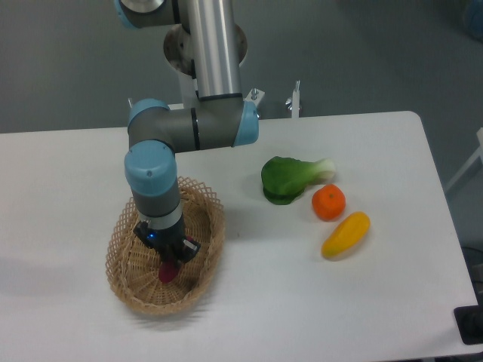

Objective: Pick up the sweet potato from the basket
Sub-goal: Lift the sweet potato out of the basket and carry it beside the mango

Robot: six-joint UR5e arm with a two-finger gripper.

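The tan wicker basket stands at the front left of the white table. My gripper reaches straight down into it. A bit of the magenta sweet potato shows just under the fingers, inside the basket. The gripper body hides most of it. The fingers are close around the sweet potato, but I cannot tell whether they grip it or whether it still rests on the basket floor.
A green bok choy, a round orange and a yellow-orange elongated fruit lie on the table to the right of the basket. The arm's base stands at the back edge.
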